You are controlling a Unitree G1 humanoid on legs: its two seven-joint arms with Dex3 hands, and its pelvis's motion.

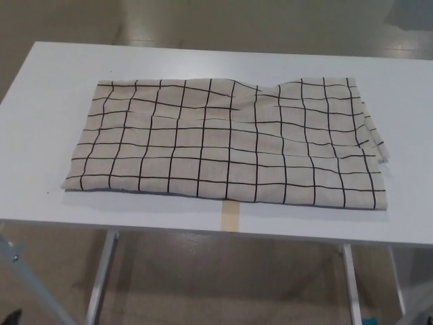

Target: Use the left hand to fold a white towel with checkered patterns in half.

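A white towel with a black checkered grid lies spread flat across the middle of the white table. Its long side runs left to right, and its near edge lies close to the table's front edge. Its right end shows layered edges, and a slight ripple runs through the far middle. A dark tip of my left hand just shows at the bottom left corner of the head view.
A strip of tan tape sits on the table's front edge under the towel's near side. White table legs stand below. A grey metal bar crosses the lower left corner. Beige floor surrounds the table.
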